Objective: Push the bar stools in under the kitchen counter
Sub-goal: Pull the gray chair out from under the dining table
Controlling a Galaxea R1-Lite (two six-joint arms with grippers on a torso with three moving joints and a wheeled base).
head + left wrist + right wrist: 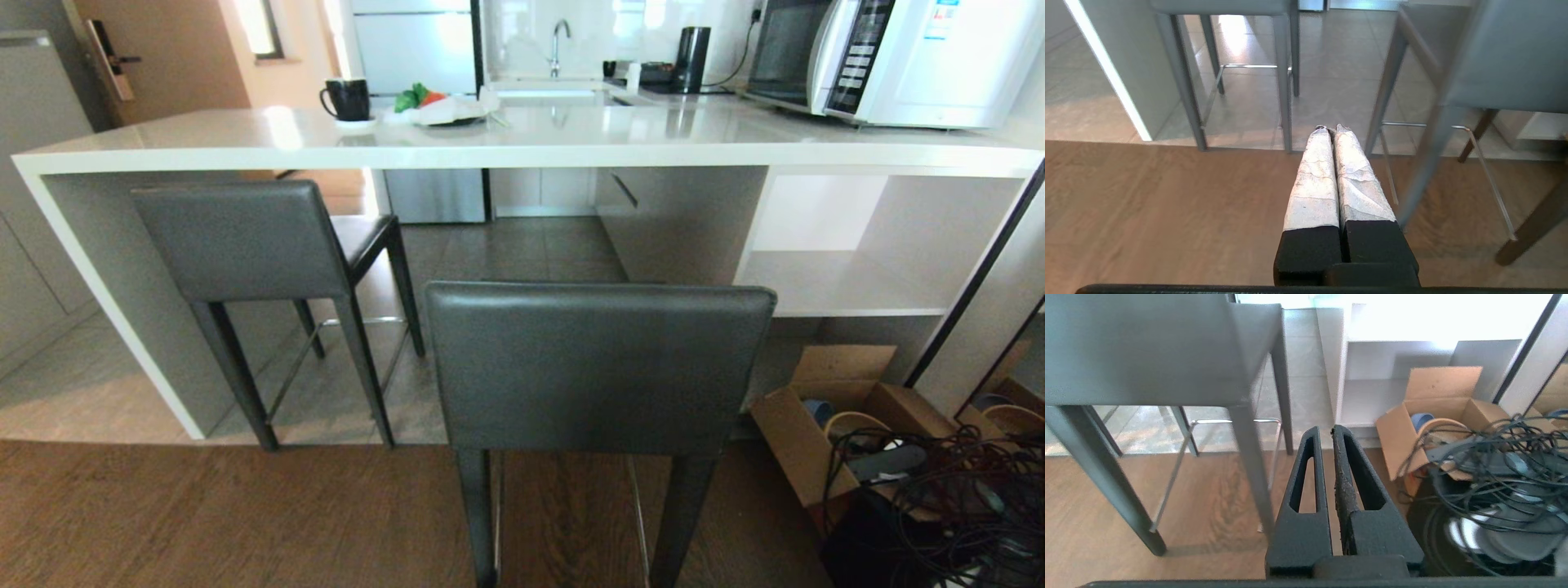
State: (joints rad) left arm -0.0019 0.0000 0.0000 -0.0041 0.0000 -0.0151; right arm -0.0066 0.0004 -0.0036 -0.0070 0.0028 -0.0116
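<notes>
Both my arms parked low, out of head view. Left gripper point(1330, 130): fingers clenched, empty, over wood floor point(204, 514). Right gripper point(1325, 430): fingers clenched, empty, beside cardboard box point(824, 408) and cable tangle point(947, 506). Near bar stool point(596, 367) stands on wood floor, well clear of desk point(522, 139). Far bar stool point(245, 245) on my left, seat partly under desk edge. Mug point(349, 99), plate point(445, 114), microwave point(890, 57) on top.

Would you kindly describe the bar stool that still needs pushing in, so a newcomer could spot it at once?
Find the long white kitchen counter. Two grey-backed stools face it: the left stool has its seat tucked beneath the slab. The one you want, the nearer stool, stands clear of the counter on the wooden floor, beside a cardboard box.
</notes>
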